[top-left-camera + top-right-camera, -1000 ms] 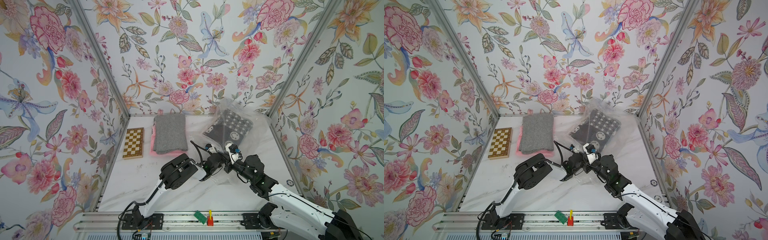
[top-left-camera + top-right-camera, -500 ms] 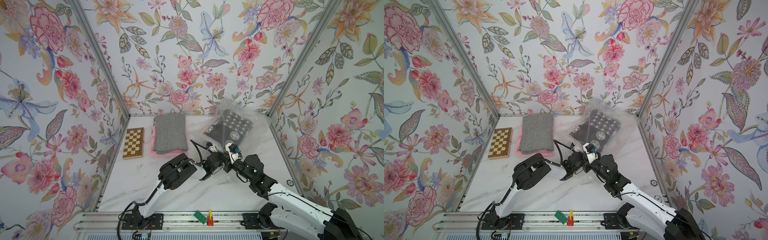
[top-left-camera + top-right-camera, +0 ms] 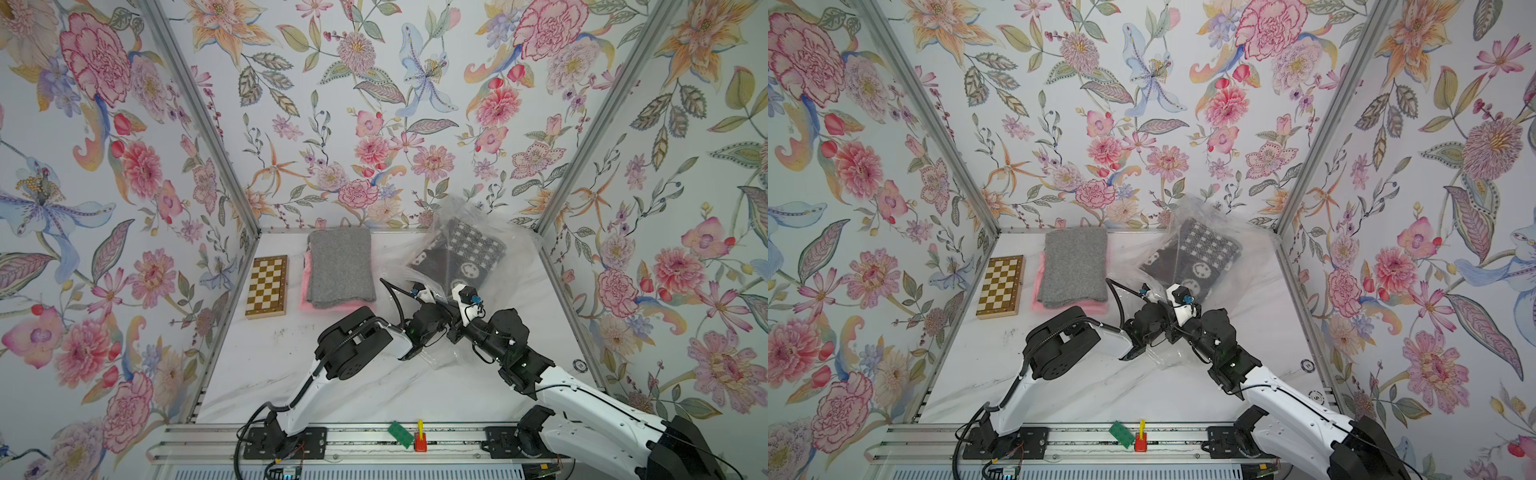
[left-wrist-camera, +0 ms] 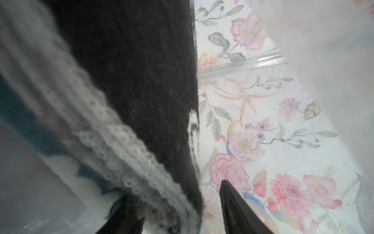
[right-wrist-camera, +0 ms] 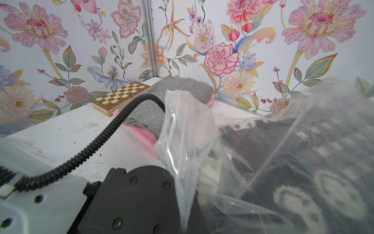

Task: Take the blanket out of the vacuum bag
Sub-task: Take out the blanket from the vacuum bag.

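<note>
Blanket (image 3: 461, 253), centre-right, inside vacuum bag (image 5: 186, 129) pinched by closed right hand (image 3: 451, 328); left hand (image 4: 176, 190) parted astride blanket edge.

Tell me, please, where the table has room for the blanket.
Bare: the table strip by the rail, between left arm and right arm; also the patch before the chessboard and grey stack. Crowded: back right, under the bag.

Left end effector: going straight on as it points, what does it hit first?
The dark patterned blanket: its lace-trimmed edge lies between the left end effector's open fingers, inside the vacuum bag. The view is blurred, so contact is unclear.
</note>
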You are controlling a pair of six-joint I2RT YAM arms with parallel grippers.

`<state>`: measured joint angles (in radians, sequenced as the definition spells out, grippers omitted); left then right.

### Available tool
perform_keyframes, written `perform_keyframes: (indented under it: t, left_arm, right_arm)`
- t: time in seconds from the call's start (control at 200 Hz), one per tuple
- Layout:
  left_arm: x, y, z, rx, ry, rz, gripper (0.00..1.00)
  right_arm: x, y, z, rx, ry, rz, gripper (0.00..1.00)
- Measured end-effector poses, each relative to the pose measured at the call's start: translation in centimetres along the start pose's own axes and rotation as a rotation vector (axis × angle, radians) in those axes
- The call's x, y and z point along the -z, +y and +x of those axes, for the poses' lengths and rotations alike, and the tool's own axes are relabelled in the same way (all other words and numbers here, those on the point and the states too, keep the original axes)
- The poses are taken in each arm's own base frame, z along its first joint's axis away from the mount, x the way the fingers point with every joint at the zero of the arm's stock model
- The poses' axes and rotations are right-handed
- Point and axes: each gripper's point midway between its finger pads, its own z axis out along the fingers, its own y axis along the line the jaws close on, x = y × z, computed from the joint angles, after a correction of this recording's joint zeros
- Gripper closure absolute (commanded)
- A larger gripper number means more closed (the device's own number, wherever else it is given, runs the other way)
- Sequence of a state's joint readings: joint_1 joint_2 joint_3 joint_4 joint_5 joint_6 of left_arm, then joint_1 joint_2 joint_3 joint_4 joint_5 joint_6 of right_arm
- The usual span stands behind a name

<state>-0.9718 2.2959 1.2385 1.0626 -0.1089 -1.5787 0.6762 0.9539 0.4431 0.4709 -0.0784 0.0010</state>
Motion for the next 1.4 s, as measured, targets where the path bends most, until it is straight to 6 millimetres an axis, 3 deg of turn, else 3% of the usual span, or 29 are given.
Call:
perform_keyframes:
  t: [0.285, 0.826, 1.181, 1.281, 1.401]
  left_arm:
    - [0.6, -4.7, -1.0, 0.033, -0.02, 0.099, 0.4]
    - [-0.1, -2.7, -0.7, 0.085, -0.017, 0.071, 0.35]
    - [-2.8, -2.4, -2.3, 0.089, -0.072, 0.076, 0.37]
    - [-3.2, -1.9, -2.6, 0.111, -0.083, 0.076, 0.45]
    - [-3.4, -0.7, -2.8, 0.109, -0.1, 0.057, 0.67]
  right_arm:
    - [-0.2, 0.1, 0.7, -0.003, 0.026, -0.01, 1.0]
    - [-0.2, 0.0, 1.4, -0.005, 0.054, -0.004, 1.0]
    - [-0.1, -2.1, 1.6, -0.01, 0.063, 0.094, 1.0]
    - [0.0, -2.3, 1.7, -0.01, 0.063, 0.109, 1.0]
    - [0.1, -2.5, 1.7, -0.01, 0.065, 0.121, 1.0]
